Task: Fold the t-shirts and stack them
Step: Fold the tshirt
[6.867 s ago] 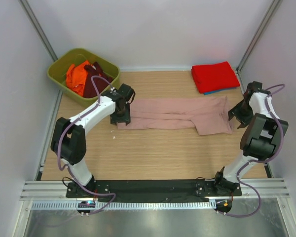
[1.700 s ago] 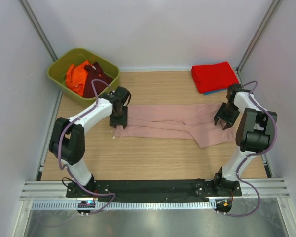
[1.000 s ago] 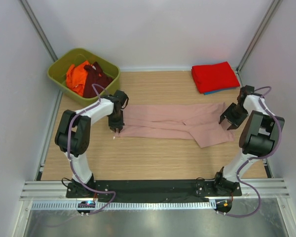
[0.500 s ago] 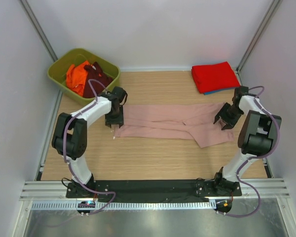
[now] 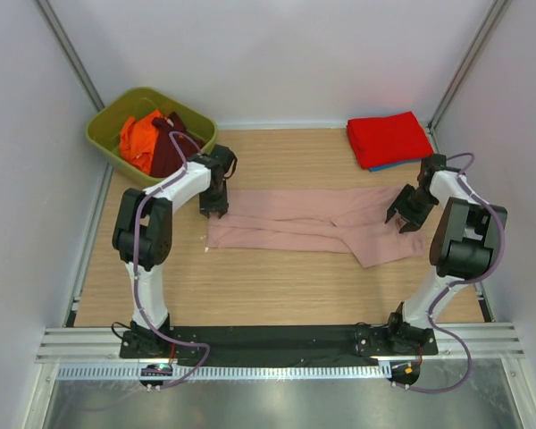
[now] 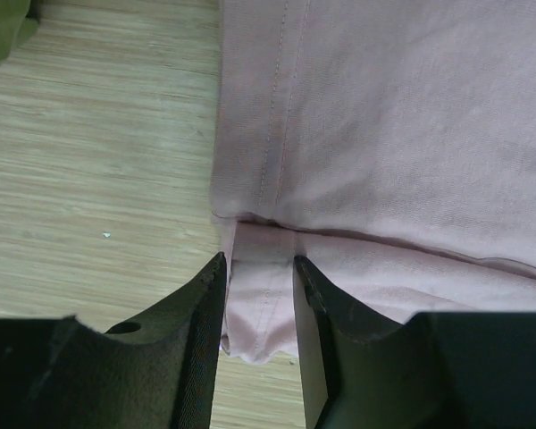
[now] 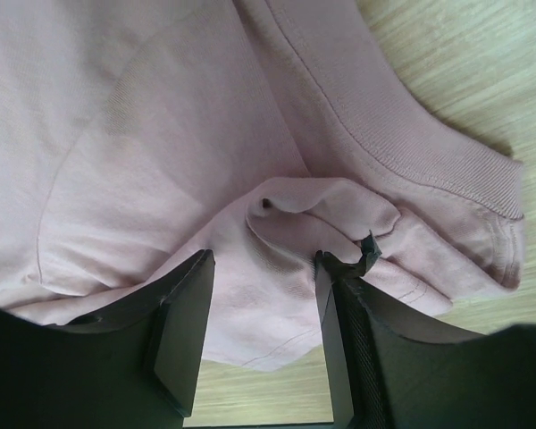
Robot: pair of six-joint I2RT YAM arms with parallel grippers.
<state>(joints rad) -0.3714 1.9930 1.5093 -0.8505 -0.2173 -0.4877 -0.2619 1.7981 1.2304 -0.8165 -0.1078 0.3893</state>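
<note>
Left claw (image 6: 257,261) has shifted toward 12 o'clock along the pink t-shirt (image 5: 295,219) hem; both it and right claw (image 7: 263,259) stand apart, risking a one-layer pinch of doubled cloth on closing.

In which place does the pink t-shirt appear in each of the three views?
Top external: the pink t-shirt lies stretched left to right, mid-picture.
Left wrist: it fills the upper right, and its hemmed edge runs down the middle.
Right wrist: it covers most of the picture.
Shared landmark: the wooden table beneath it.
</note>
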